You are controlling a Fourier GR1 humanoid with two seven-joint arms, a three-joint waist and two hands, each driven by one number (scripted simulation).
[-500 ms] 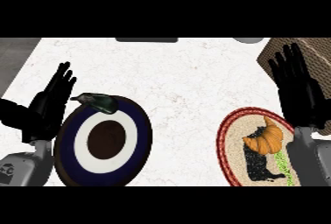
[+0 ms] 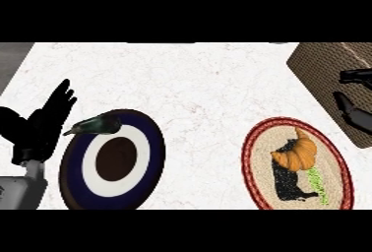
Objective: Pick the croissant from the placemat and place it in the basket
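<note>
The orange croissant point(image 2: 296, 153) lies on an oval placemat point(image 2: 256, 162) with a red rim and a black animal figure, at the lower right of the counter. The brown woven basket point(image 2: 320, 69) stands at the upper right, just beyond the placemat. Only some fingers of my right hand point(image 2: 355, 110) show at the right edge, stretched out over the basket's near side, above and right of the croissant and holding nothing. My left hand point(image 2: 45, 125) rests open at the left edge, fingers up.
A dark blue and white round plate point(image 2: 145, 162) with a brown centre lies at the lower left. A dark green object point(image 2: 96, 126) sits on its upper rim, close to my left hand. White marble counter point(image 2: 196, 93) spreads between plate and placemat.
My right hand has shifted to the right and now sits mostly out of view over the basket. The left hand has barely moved. The croissant stays on the placemat.
</note>
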